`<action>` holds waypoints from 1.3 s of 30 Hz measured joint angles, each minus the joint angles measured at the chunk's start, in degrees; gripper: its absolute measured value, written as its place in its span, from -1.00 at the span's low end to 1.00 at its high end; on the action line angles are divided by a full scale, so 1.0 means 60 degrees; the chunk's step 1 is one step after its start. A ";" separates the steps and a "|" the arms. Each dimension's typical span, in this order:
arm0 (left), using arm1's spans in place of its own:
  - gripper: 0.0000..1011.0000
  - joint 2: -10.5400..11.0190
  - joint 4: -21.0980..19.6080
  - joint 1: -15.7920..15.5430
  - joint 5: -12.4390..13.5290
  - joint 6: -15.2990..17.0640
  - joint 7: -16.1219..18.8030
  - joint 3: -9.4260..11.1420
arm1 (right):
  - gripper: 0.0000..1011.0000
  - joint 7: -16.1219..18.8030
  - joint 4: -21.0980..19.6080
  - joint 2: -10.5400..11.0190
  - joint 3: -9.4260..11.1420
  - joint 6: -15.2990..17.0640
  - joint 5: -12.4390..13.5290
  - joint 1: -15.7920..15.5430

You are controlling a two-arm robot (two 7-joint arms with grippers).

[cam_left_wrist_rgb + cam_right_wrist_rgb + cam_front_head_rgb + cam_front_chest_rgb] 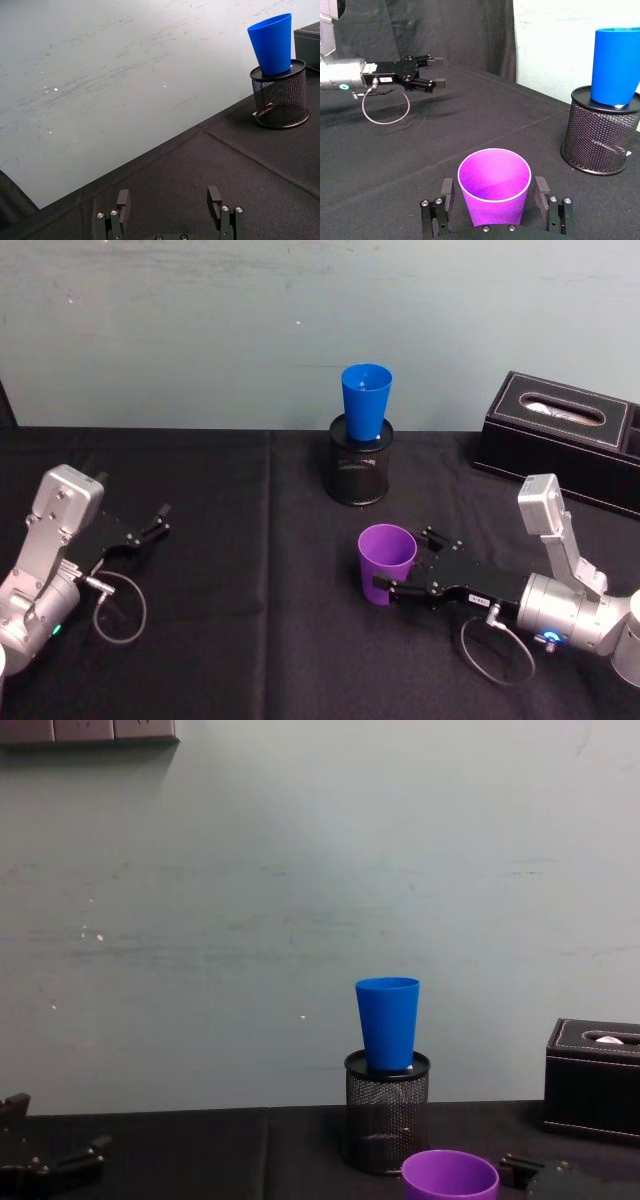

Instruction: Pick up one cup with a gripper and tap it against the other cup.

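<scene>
The purple cup [387, 560] stands upright on the black cloth, right of centre. My right gripper [405, 563] reaches in from the right and is open, one finger on each side of the cup. In the right wrist view a narrow gap shows between the purple cup [494, 189] and each of the fingers [446, 191]. The blue cup [366, 400] sits upright on an upturned black mesh pot [361, 468] farther back, apart from the purple cup. My left gripper [159, 521] rests open and empty at the left of the table, its fingers [123, 199] spread wide.
A black tissue box [565, 435] stands at the back right, beyond the right arm. A pale wall closes off the far edge of the table. Bare black cloth lies between the two grippers and in front of the mesh pot [600, 135].
</scene>
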 joint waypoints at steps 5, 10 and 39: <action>1.00 0.0000 0.0000 0.0000 0.0000 0.0000 0.0000 0.0000 | 0.98 0.0032 -0.0030 -0.0006 0.0096 -0.0075 0.0061 -0.0041; 1.00 0.0000 0.0000 0.0000 0.0000 0.0000 0.0000 0.0000 | 0.98 0.0197 -0.0213 -0.0007 0.0307 -0.0263 0.0335 -0.0174; 1.00 0.0000 0.0000 0.0000 0.0000 0.0000 0.0000 0.0000 | 0.98 -0.6764 -0.1320 -0.0854 0.2106 -0.0298 -0.2383 -0.1168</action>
